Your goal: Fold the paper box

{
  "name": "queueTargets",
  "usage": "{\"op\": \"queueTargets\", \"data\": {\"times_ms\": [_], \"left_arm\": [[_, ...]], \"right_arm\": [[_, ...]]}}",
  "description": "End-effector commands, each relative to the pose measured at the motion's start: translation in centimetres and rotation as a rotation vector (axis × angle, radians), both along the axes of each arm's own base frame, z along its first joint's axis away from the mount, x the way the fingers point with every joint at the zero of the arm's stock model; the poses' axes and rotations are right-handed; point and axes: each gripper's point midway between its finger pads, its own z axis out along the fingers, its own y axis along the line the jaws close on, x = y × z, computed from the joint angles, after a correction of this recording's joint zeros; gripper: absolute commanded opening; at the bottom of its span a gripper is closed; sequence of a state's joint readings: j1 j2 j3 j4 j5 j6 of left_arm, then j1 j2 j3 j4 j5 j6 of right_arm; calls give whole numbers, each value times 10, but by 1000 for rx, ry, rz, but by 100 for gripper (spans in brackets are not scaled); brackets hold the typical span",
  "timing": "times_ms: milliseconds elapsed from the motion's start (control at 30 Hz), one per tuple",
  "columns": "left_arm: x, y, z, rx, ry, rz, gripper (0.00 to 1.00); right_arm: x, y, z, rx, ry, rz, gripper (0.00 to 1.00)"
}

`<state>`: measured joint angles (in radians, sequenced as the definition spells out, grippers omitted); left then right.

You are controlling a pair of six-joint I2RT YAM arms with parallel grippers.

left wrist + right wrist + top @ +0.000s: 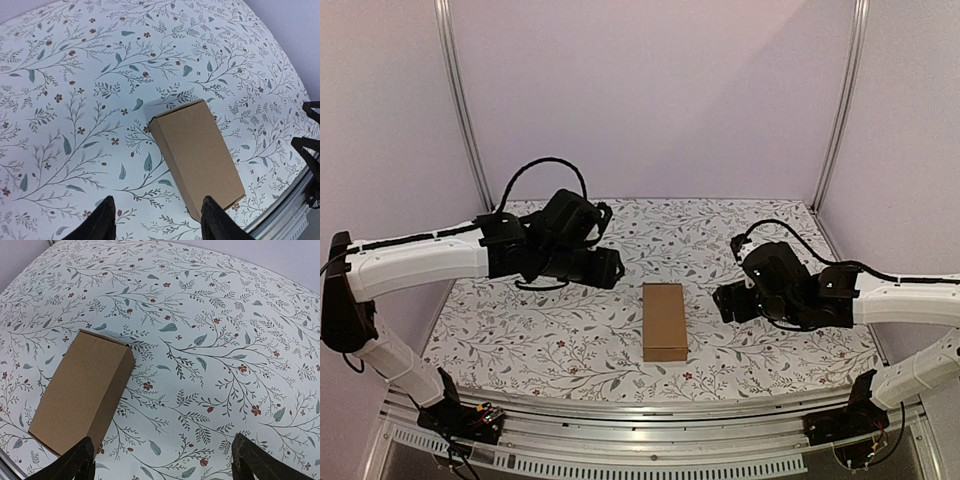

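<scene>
The paper box (665, 320) lies as a closed carton mid-table on the floral cloth (550, 345), between the two arms. Plain lilac walls (650, 90) and metal posts (460, 100) enclose the table. The left gripper (612, 268) and the right gripper (720, 300) both have their jaws parted, holding nothing.

We can read no text, label, brand, number or sign in any view. The paper box (665, 321) shows us only plain brown faces, from above and from both wrist cameras. The worktop (750, 230) carries nothing but the box and a printed pattern of leaves, twigs and small flowers.
</scene>
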<state>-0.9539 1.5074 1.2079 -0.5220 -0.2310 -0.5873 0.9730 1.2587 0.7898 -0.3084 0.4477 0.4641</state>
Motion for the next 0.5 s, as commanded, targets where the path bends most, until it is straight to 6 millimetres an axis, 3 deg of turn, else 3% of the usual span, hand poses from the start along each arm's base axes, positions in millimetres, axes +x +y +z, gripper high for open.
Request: {"op": "queueTargets", "data": {"times_ms": [0,100,133,167,467], "left_arm": [[-4,23,28,68,-70,11,61],[-6,37,43,92,-100,19,70],[-6,43,47,104,-111,29,94],[-6,50,52,117,-121,41,99],[-9,90,89,179,-208,17,100]], "right_arm": [[2,-23,25,-79,-55,-34,99],[2,-32,39,-91,-83,-52,99],[2,-33,45,-92,-90,-49,99],[1,-34,52,-92,-97,-43,99],[5,-55,115,-95,-186,-123,99]]}}
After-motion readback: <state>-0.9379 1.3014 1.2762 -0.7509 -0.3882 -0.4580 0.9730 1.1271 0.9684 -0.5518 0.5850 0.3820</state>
